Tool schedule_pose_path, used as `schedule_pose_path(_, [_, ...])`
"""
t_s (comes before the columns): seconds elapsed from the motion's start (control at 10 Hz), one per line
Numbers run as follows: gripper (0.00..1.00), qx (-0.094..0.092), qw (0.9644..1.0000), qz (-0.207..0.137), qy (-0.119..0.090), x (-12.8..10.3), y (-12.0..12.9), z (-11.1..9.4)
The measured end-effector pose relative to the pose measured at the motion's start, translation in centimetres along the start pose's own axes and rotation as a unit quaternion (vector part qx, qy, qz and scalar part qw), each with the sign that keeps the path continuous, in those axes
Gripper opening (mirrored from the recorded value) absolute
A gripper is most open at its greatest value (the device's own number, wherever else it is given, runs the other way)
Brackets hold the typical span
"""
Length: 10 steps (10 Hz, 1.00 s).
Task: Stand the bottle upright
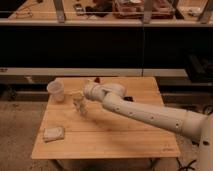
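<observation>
The bottle is small and cream-white. It stands roughly upright on the wooden table, left of the middle. My gripper is at the end of the white arm that reaches in from the right, right beside the bottle's top and right side. The gripper hides part of the bottle's upper end. I cannot tell whether it is touching the bottle.
A translucent white cup stands upright at the table's back left, just left of the bottle. A flat pale packet lies near the front left corner. A small red thing sits at the back edge. Dark shelving runs behind the table.
</observation>
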Motion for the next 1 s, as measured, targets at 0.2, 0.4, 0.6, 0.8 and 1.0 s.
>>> schedule_pose_path(0.2, [0.74,-0.001,1.0,0.005,-0.004,-0.8,0.2,-1.0])
schedule_pose_path(0.4, [0.74,0.003,0.9994,0.029,-0.017,-1.5,0.1,-1.8])
schedule_pose_path(0.6, [0.74,-0.001,0.9977,0.064,-0.023,-0.7,0.8,-3.5])
schedule_pose_path(0.8, [0.74,-0.005,0.9934,0.11,-0.032,-1.2,1.5,-4.4])
schedule_pose_path(1.0, [0.74,-0.006,0.9819,0.186,-0.038,-2.8,1.8,-4.7])
